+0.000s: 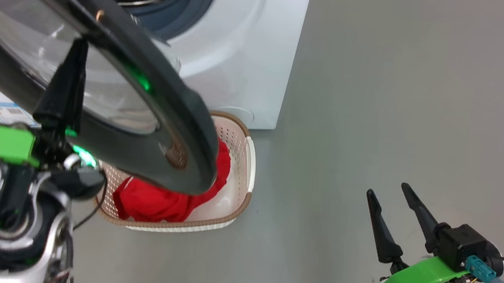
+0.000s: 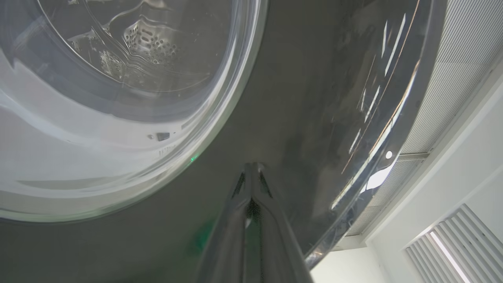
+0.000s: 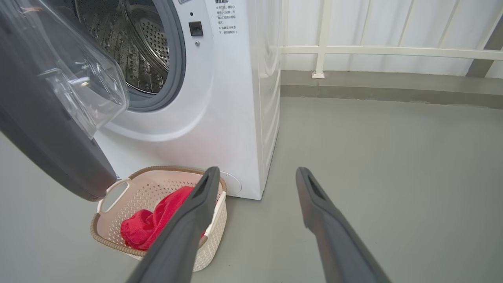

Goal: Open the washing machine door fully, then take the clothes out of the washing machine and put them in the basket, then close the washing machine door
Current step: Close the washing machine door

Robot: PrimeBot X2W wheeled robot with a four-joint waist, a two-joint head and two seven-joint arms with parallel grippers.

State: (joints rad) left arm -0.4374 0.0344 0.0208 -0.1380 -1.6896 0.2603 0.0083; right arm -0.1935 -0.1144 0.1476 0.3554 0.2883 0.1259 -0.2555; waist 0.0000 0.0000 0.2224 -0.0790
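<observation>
Left claw [image 1: 79,43]: fingers clenched together on nothing, tips pressed to the black rim of the washing machine door [image 1: 156,101], likely to push it shut. Washing machine [image 1: 248,54]: drum seemingly empty, though partly hidden. Basket [image 1: 249,160], at six o'clock below the opening: holds the clothes [image 1: 158,202], set there for a short drop. Right claw [image 1: 386,189], four o'clock: released, idle. Floor [image 1: 408,84]: plain grey; white railing [image 3: 393,51] behind.
</observation>
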